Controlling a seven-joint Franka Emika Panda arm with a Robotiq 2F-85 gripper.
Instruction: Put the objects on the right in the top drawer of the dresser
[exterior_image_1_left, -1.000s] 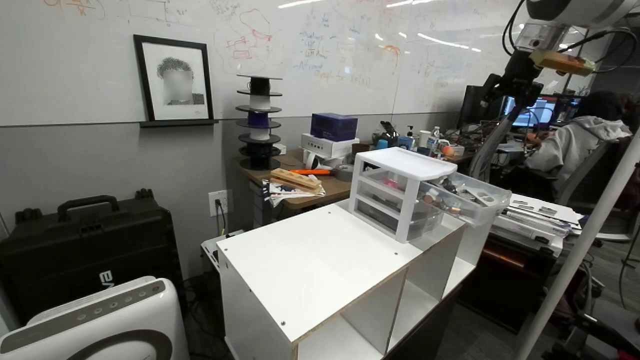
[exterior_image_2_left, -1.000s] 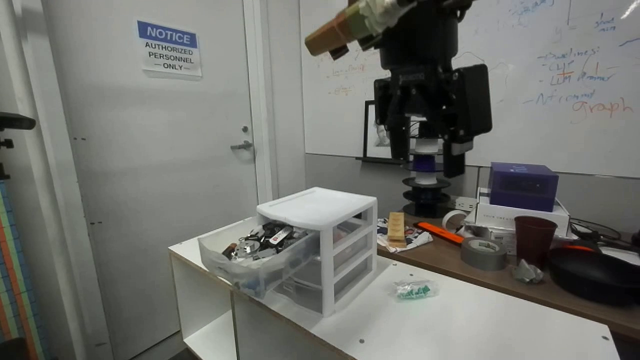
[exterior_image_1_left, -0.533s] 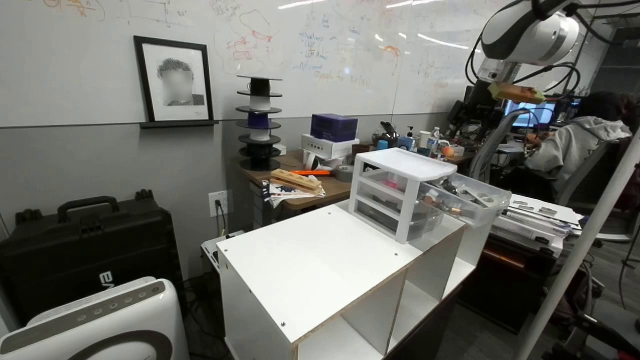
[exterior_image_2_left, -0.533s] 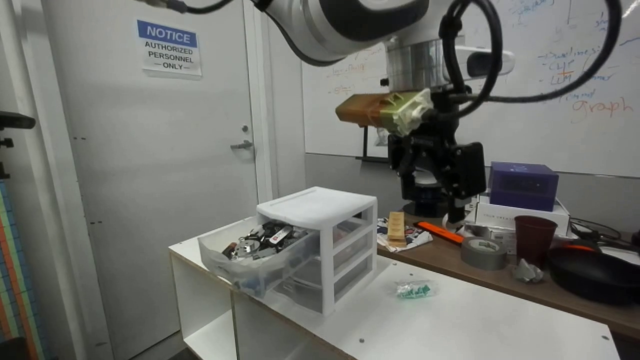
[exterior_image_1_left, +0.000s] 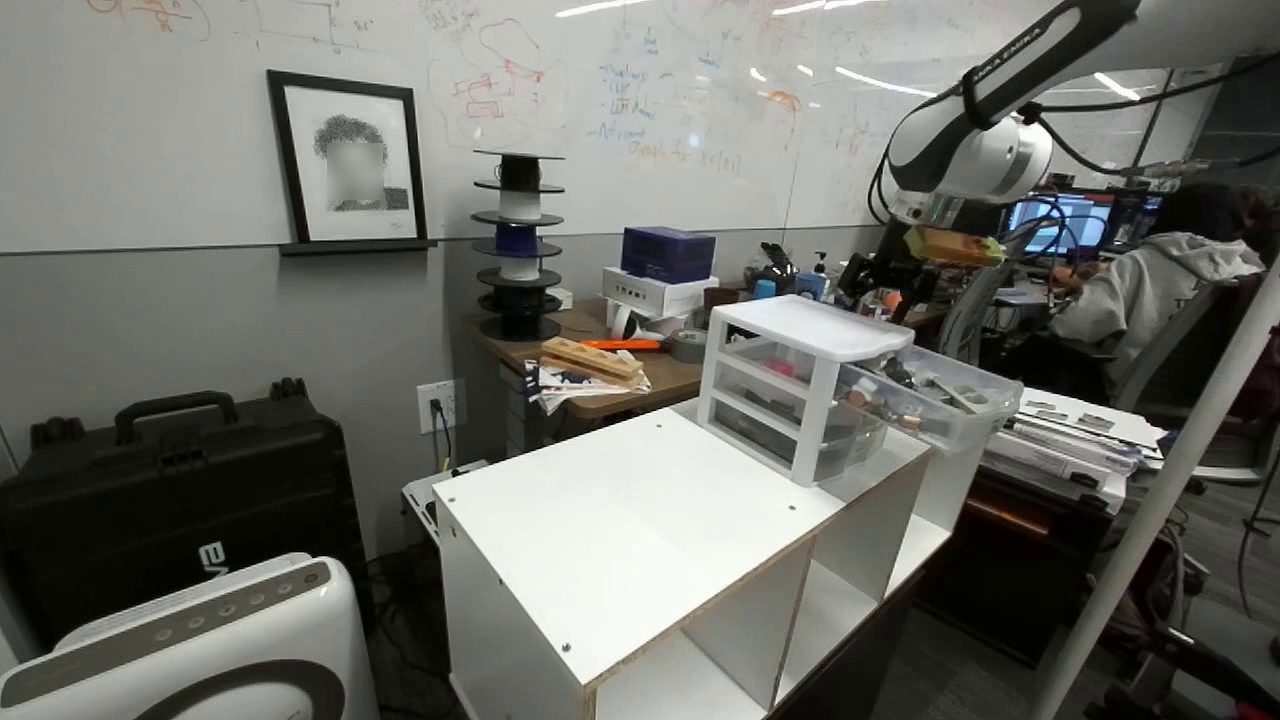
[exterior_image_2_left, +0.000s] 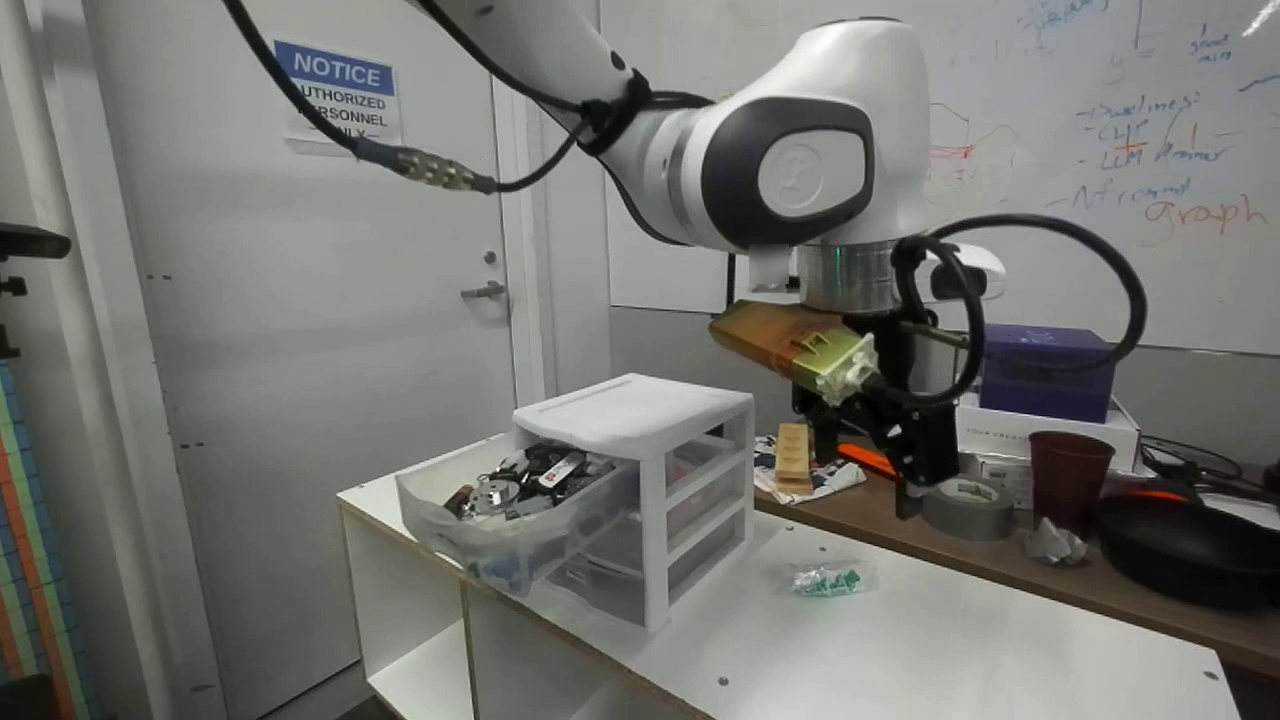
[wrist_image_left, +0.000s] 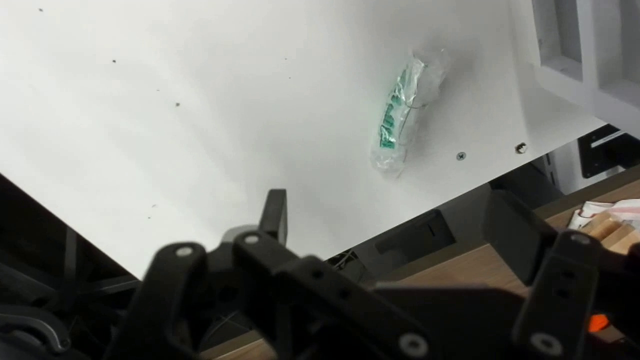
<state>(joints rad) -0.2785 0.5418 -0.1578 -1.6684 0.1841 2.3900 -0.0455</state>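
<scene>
Below the hand (wrist_image_left: 390, 210), on the white worktop (wrist_image_left: 225, 125), lies a clear plastic bag (wrist_image_left: 405, 117) with green pieces (wrist_image_left: 389, 122) inside. Wrist view: the bag sits ahead of the fingertips (wrist_image_left: 274, 212), outside the gap between them and touching neither. The hand points downward, its two fingers widely parted, with nothing in its hold.

To one side of the hand, and lower, stands the white drawer unit (exterior_image_2_left: 635, 410), recorded in both exterior views; the wrist view takes in only part of it. The top drawer (exterior_image_2_left: 430, 515) is pulled out and carries a heap of small metal and dark parts (exterior_image_2_left: 530, 485).

Differences between views. The bag is visible in the wrist view and in an exterior view only. Beyond the hand, on the brown worktop (exterior_image_2_left: 1000, 558), an exterior view alone shows the black pan (exterior_image_2_left: 1185, 555) and the crumpled paper (exterior_image_2_left: 1055, 543); past the drawer unit from the hand, the same view shows the door (exterior_image_2_left: 300, 350) with its NOTICE sign (exterior_image_2_left: 340, 95), partly crossed by a cable (exterior_image_2_left: 284, 78). Well apart from the hand, an exterior view alone shows the black hard case (exterior_image_1_left: 180, 490), the white appliance (exterior_image_1_left: 200, 640) and a seated person (exterior_image_1_left: 1150, 295) in a grey hooded top.

Count: one bag; one drawer unit, three tiers; one drawer pulled out; one pan; one hard case; one person; one purple box (exterior_image_2_left: 1045, 375), beyond the hand. Parts in the heap overlap and cannot be counted.
</scene>
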